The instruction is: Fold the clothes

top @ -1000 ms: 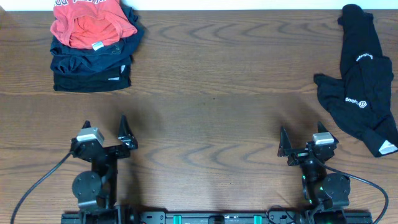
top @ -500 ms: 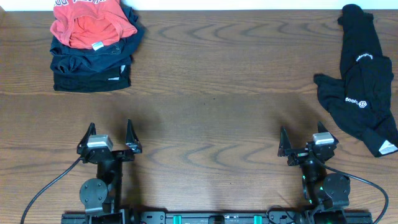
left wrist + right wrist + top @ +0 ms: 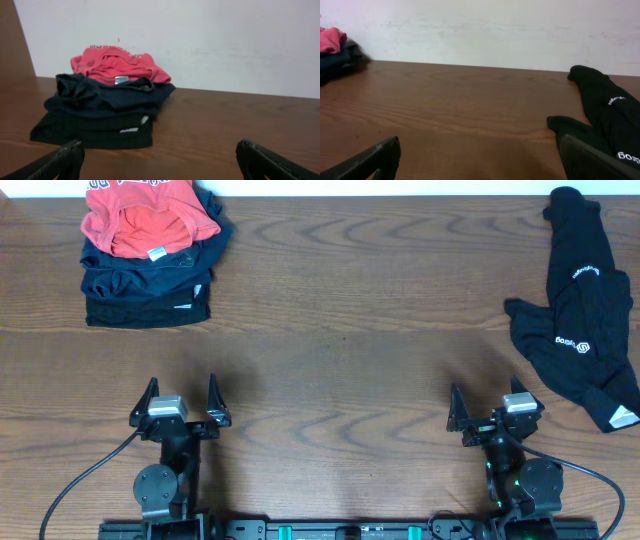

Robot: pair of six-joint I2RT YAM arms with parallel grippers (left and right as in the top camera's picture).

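Clothes stack [image 3: 150,275] well ahead of left gripper [image 3: 182,386], black garment [image 3: 580,330] beyond right gripper [image 3: 485,393]

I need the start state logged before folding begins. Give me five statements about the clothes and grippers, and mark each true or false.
1. The coral-red T-shirt lies on top of a stack of dark garments. True.
2. The black garment with white logos is neatly folded. False: it lies crumpled and unfolded.
3. The left gripper is shut on fabric. False: its jaws stand open and hold nothing.
4. The right gripper is open and empty. True.
5. The black garment rests against the stack. False: they lie apart, at opposite ends of the wooden table.
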